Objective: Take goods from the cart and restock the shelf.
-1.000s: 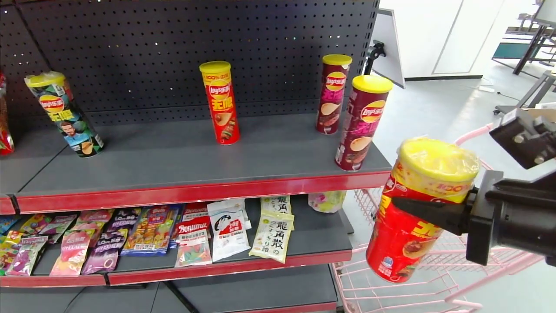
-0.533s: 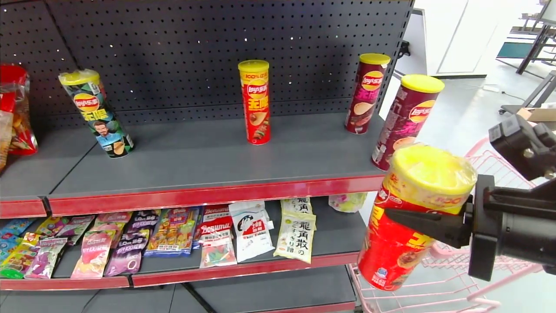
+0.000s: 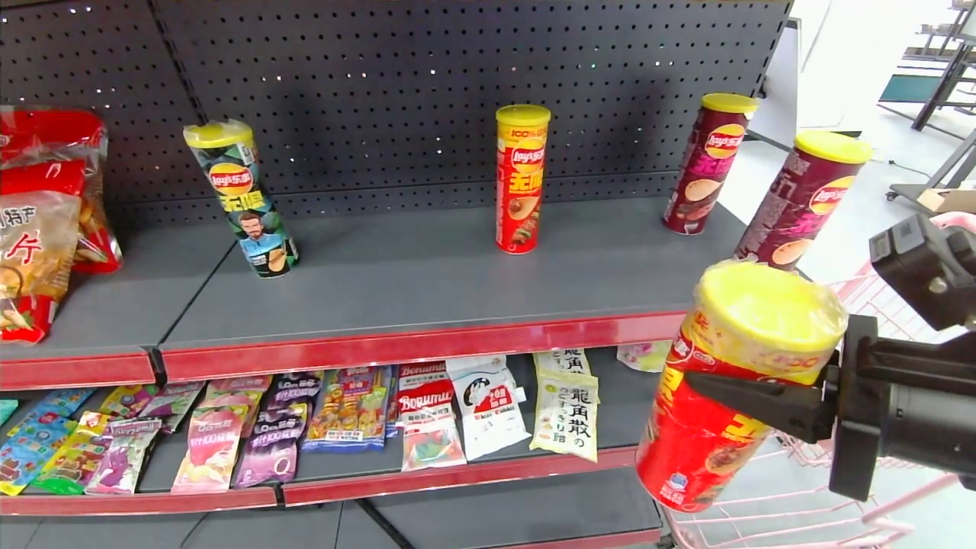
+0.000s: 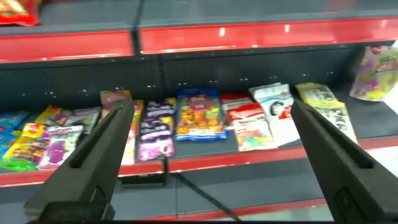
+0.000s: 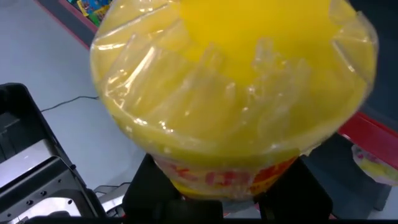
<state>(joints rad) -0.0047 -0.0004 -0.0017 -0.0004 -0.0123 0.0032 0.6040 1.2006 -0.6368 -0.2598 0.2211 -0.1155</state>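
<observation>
My right gripper (image 3: pixel 724 389) is shut on a red chip can (image 3: pixel 701 450) with a plastic-wrapped yellow lid (image 5: pixel 236 93). It holds the can tilted, in front of and below the right end of the grey top shelf (image 3: pixel 427 282) and above the pink cart (image 3: pixel 762 526). On that shelf stand a green-black can (image 3: pixel 244 202), a red can (image 3: pixel 521 179) and two maroon cans (image 3: pixel 705 164), (image 3: pixel 804 202). My left gripper (image 4: pixel 211 107) is open with nothing between its fingers, and faces the lower shelf.
Several snack bags (image 3: pixel 427 412) lie in a row on the lower shelf. Large red bags (image 3: pixel 46 206) stand at the top shelf's left end. A dark pegboard (image 3: pixel 396 76) backs the shelf. Bare shelf shows between the cans.
The whole head picture has shifted to the right, so the camera has turned left along the shelf. The right gripper still holds the red can, a little lower in view.
</observation>
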